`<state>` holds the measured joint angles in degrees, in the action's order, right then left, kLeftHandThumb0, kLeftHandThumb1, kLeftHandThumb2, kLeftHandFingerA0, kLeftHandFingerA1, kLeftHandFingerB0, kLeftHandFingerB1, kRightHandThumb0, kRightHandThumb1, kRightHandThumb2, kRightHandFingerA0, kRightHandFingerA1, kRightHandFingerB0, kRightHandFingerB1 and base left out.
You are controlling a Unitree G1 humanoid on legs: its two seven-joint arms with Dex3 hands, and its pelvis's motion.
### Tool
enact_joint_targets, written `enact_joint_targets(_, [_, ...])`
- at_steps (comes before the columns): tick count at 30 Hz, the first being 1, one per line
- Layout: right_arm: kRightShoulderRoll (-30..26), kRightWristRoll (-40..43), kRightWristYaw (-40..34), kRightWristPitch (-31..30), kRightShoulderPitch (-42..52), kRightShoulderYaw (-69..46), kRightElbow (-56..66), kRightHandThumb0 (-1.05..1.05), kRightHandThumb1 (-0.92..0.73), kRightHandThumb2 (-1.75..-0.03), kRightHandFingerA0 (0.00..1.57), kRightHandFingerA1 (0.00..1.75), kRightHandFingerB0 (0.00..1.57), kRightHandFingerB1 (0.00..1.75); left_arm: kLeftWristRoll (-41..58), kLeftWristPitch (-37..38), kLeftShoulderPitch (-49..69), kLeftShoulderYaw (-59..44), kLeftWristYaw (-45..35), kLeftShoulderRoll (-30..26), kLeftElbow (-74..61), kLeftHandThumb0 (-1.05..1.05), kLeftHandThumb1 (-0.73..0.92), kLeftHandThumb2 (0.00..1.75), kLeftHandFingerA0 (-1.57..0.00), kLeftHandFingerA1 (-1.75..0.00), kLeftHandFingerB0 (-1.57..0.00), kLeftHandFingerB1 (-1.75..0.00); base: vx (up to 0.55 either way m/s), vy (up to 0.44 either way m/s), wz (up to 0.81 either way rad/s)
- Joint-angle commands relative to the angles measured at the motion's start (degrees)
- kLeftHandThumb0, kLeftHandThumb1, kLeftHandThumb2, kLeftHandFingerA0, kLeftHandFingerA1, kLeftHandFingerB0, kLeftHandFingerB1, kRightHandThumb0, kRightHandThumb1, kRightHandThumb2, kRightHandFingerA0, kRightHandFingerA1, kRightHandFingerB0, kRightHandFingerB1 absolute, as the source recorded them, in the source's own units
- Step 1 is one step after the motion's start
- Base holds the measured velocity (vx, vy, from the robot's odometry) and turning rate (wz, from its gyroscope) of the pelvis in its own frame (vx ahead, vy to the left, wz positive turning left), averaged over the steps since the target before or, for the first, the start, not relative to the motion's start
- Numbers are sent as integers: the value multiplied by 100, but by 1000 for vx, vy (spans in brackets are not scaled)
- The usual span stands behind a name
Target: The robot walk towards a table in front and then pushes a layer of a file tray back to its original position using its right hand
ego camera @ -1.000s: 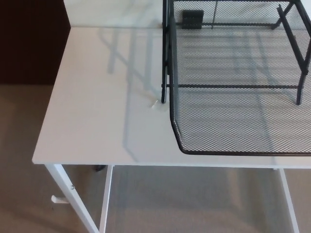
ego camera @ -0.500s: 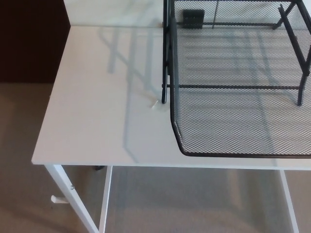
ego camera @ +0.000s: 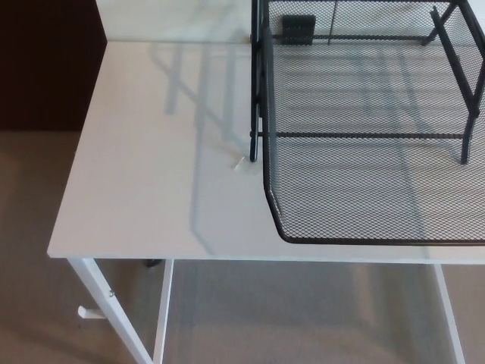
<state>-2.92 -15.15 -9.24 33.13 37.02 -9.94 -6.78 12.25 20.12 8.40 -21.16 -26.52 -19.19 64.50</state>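
A black wire-mesh file tray stands on the right half of a white table. Its bottom layer is slid out toward me, its front rim lying close to the table's near edge. The black upright frame of the tray rises behind it, with a crossbar over the pulled-out layer. A small black block sits at the back inside the tray. Neither of my hands shows in the head view.
The table's left half is bare white surface with shadows of the tray. White table legs stand on beige carpet below. A dark wall panel fills the upper left. A tiny pale scrap lies by the frame's foot.
The whole picture has shifted very slightly left, so the camera moved a little. The tray and table themselves have not moved.
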Motion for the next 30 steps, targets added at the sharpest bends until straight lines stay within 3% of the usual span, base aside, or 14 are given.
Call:
enact_joint_targets(1, [1042,-1594,-881,3687,431,-831,2469,-59,-51,-82,1,48,3,41,29,-67,-6,-8,1,-156,-193,-17,53,56,-52,-45,-41,-37,0,0,0])
enact_joint_targets(2, [1139,-1509,-797,3744,431,-739,2599,-57,-61,-58,2,48,6,42,33,-111,-26,-12,37,-151,-208,-15,53,55,-55,-45,-43,-37,0,0,0])
enact_joint_targets(3, [1218,-1412,-722,3807,421,-642,2701,-57,-61,-58,2,48,6,42,38,-163,-43,-17,79,-144,-223,-15,53,55,-55,-45,-43,-37,0,0,0])
enact_joint_targets(4, [1333,-1383,-691,3922,324,-620,2776,-37,-53,-107,3,55,0,53,56,-184,-66,-29,50,-154,-218,-15,52,55,-54,-45,-42,-37,0,0,0])
enact_joint_targets(5, [1423,-1373,-667,3953,240,-587,2905,-59,-52,-87,1,54,0,48,70,-224,-92,-28,10,-157,-229,-15,53,55,-52,-45,-41,-37,0,0,0])
enact_joint_targets(6, [1452,-1369,-653,3952,221,-577,2950,-59,-52,-87,1,54,0,48,72,-239,-100,-25,0,-156,-236,-15,53,55,-52,-45,-41,-37,0,0,0])
enact_joint_targets(7, [1570,-1491,-647,3754,203,-511,3333,-59,-69,-60,0,49,3,40,76,-261,-127,-26,-13,-165,-229,-21,49,60,-49,-48,-40,-42,0,0,0])
enact_joint_targets(19, [1930,-1999,-398,3312,11,-18,4169,-66,-65,-59,0,51,2,37,107,-250,-163,-53,-36,-141,-266,-14,52,55,-54,-46,-42,-37,0,0,0])
enact_joint_targets(21, [2064,-2205,-424,3237,-16,115,4318,-66,-64,-60,0,61,2,44,98,-274,-182,-52,17,-148,-305,-16,51,55,-55,-45,-43,-37,0,0,0])
enact_joint_targets(22, [2169,-2435,-559,3325,-255,80,4286,-68,-50,-88,0,59,1,48,101,-341,-206,-55,60,-151,-336,-15,51,55,-55,-45,-43,-37,0,0,0])
enact_joint_targets(23, [2197,-2543,-648,3359,-375,89,4209,-40,-44,-103,3,56,0,53,93,-328,-223,-54,71,-152,-320,-15,51,55,-55,-45,-42,-38,0,0,0])
enact_joint_targets(24, [2219,-2641,-735,3392,-496,100,4113,-40,-44,-103,3,56,0,53,84,-303,-241,-51,78,-153,-294,-15,51,55,-55,-45,-42,-38,0,0,0])
enact_joint_targets(25, [2185,-2677,-745,3370,-552,145,4075,-62,-38,-90,3,58,0,51,98,-312,-256,-62,71,-150,-283,-13,51,54,-56,-46,-43,-38,0,0,0])
enact_joint_targets(30, [1952,-3047,-642,2885,-737,411,4093,-74,-43,-93,1,49,1,42,101,-314,-294,-66,63,-150,-312,-14,52,55,-56,-46,-43,-38,0,0,0])
